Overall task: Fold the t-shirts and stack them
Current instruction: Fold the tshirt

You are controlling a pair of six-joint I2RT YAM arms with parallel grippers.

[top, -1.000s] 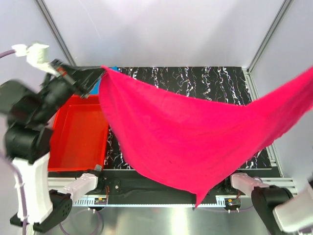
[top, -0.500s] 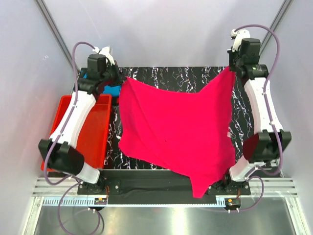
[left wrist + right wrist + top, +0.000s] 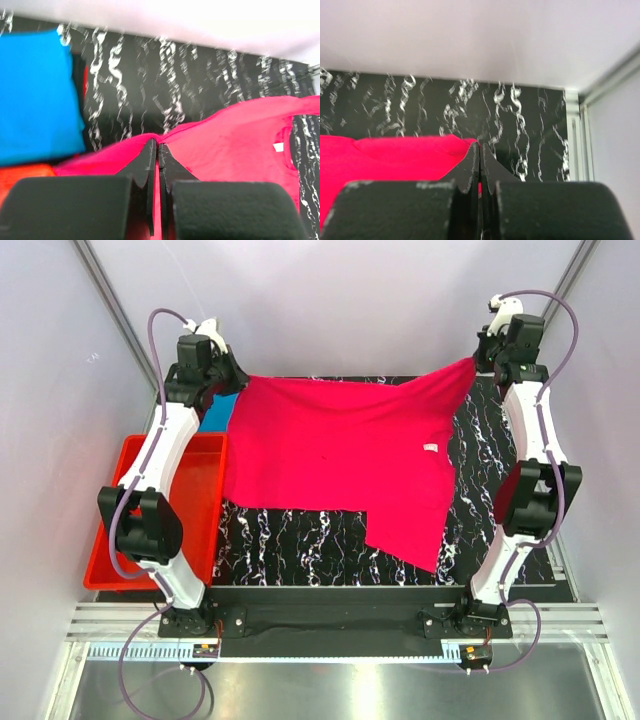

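The magenta-pink t-shirt (image 3: 340,455) is stretched across the far half of the black marbled table (image 3: 300,545), its lower right part trailing toward the near edge. At the far left my left gripper (image 3: 232,383) is shut on one corner of the pink t-shirt (image 3: 240,145). My right gripper (image 3: 476,364) is shut on the opposite corner at the far right, pink cloth (image 3: 385,155) showing between its jaws. The turquoise-blue t-shirt (image 3: 216,412) lies folded at the far left, partly hidden by my left arm; the left wrist view shows the blue t-shirt (image 3: 35,95) plainly.
A red plastic tray (image 3: 160,525) stands along the table's left side. A metal frame rail (image 3: 555,540) borders the table on the right, with grey walls close around.
Both arms have come down. The pink t-shirt, hanging in the air before, now lies spread over the far half of the table.
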